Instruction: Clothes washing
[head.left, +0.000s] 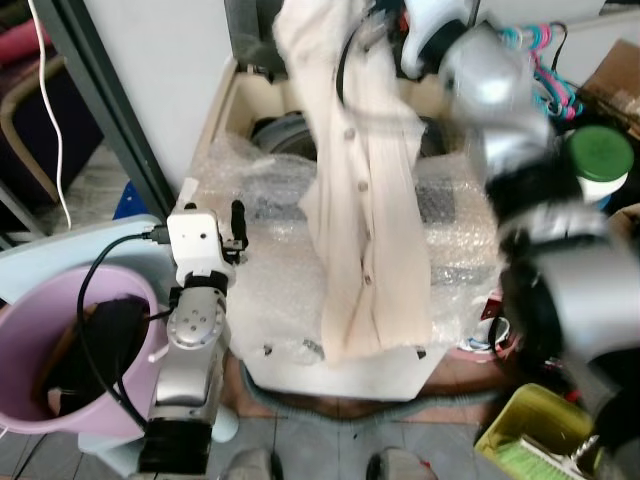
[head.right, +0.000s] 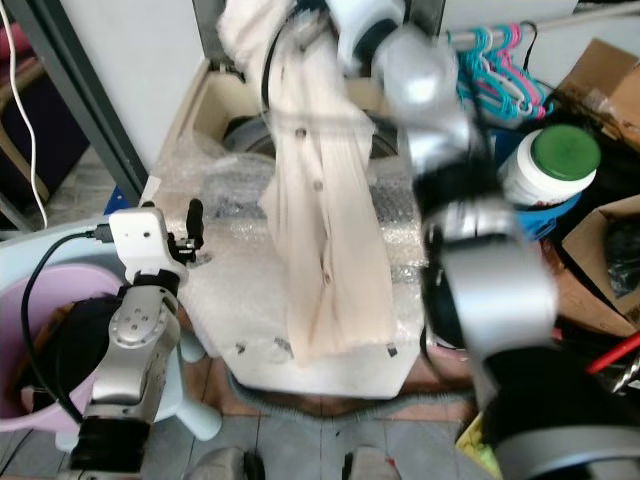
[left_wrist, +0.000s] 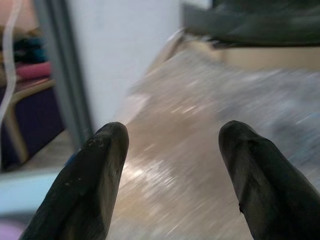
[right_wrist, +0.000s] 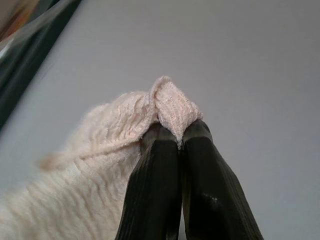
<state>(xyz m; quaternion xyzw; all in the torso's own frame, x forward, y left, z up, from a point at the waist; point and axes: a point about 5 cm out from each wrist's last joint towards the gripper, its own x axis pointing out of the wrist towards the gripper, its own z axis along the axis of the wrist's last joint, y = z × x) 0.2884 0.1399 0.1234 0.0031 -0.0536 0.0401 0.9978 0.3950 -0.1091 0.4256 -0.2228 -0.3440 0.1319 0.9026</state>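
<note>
A cream buttoned garment (head.left: 362, 200) hangs full length from the top of the view, over the bubble-wrapped top of a washing machine (head.left: 275, 290). My right gripper (right_wrist: 180, 142) is shut on a fold of the cream garment (right_wrist: 125, 130), with the raised right arm (head.left: 500, 110) reaching up and back. The dark drum opening (head.left: 280, 132) lies behind the cloth. My left gripper (left_wrist: 172, 165) is open with nothing between its fingers, held low at the machine's left edge (head.left: 236, 228).
A pink basket (head.left: 60, 345) with dark clothes stands at the lower left. A green-lidded white jar (head.left: 600, 160), coloured hangers (head.left: 545, 70) and cardboard boxes crowd the right. A yellow-green crate (head.left: 535, 430) sits at the lower right.
</note>
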